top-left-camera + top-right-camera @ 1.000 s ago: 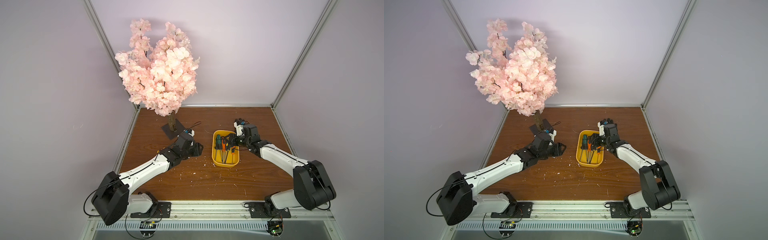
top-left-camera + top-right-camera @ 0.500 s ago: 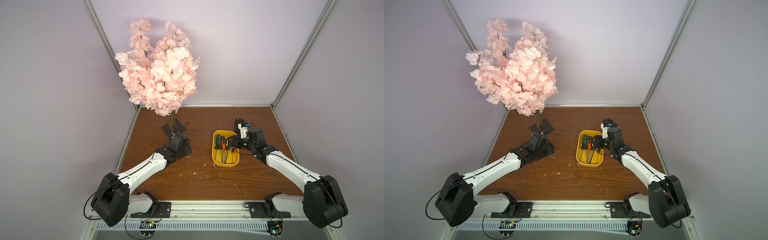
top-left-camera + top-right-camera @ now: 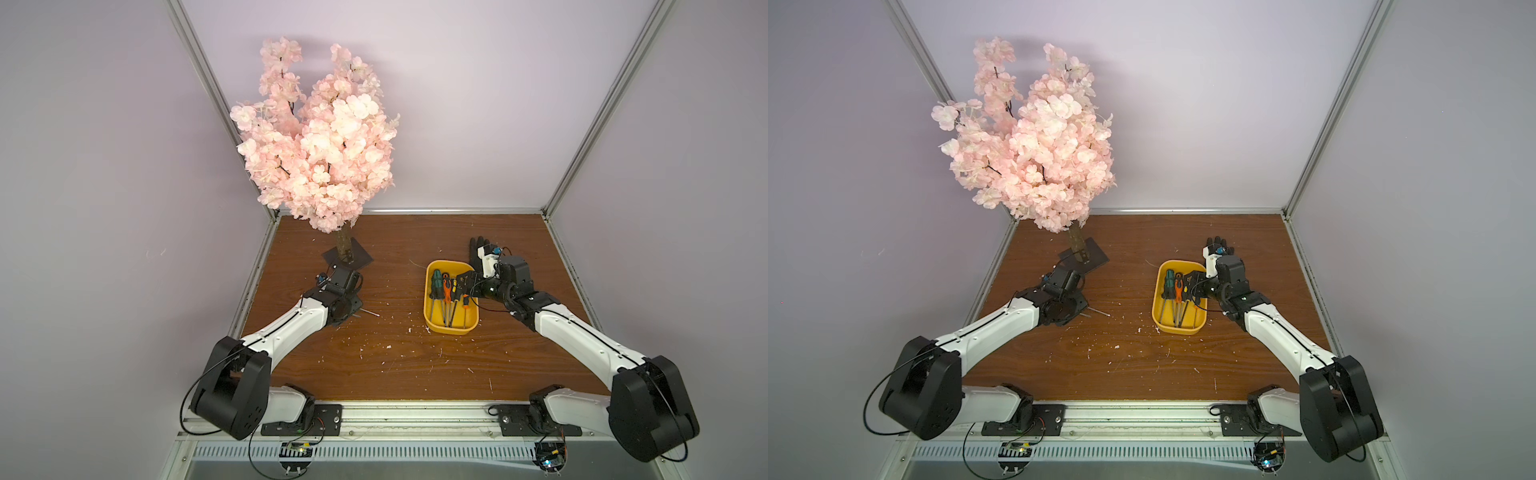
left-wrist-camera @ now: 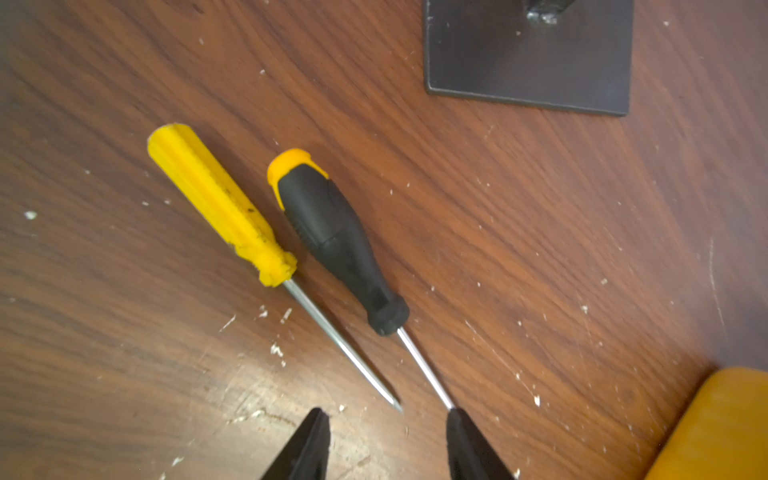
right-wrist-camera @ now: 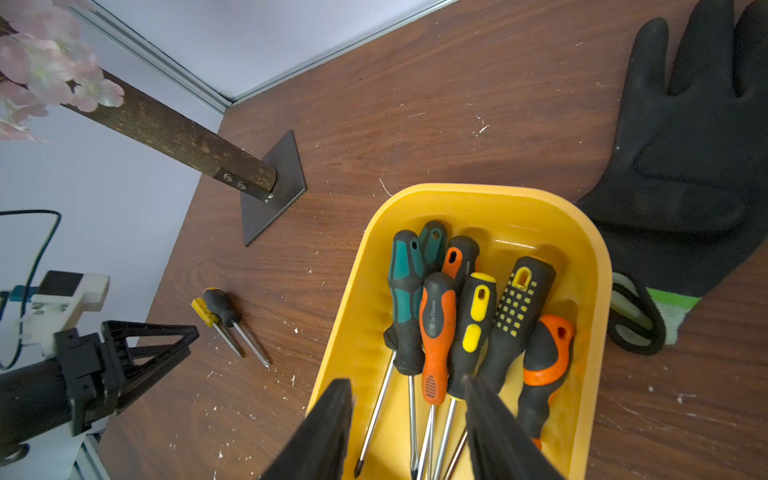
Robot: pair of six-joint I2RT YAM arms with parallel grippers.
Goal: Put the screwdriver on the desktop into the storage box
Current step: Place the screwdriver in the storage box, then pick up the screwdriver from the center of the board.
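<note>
My left claw [image 4: 386,415] hangs low over the left side of the desktop [image 3: 415,365], jaws apart and empty. Two loose screwdrivers lie there, just on the near side of the tree's plate [image 4: 528,54]. They are a yellow screwdriver [image 4: 220,203] and a black screwdriver [image 4: 336,241], side by side and almost parallel. Their handles point left and their shafts point roughly toward the box [image 3: 451,330].

The claw lines up with the shaft tips, not the handles. I'd judge that a poor place to close: the thin steel would slip or pivot, so I'd want to move along to a handle first. The pair lie so close that closing on one could nudge the other.

The box sits right of centre, with a glove [image 5: 685,145] against its far right corner. Several screwdrivers already lie in it, handles at the far end and shafts toward me, which leaves room along the left wall.

My right claw [image 5: 407,380] hovers above the box's right side, toward the far end, jaws apart, clamping nothing that I can see. There it leaves the left arm's path to the box open.
</note>
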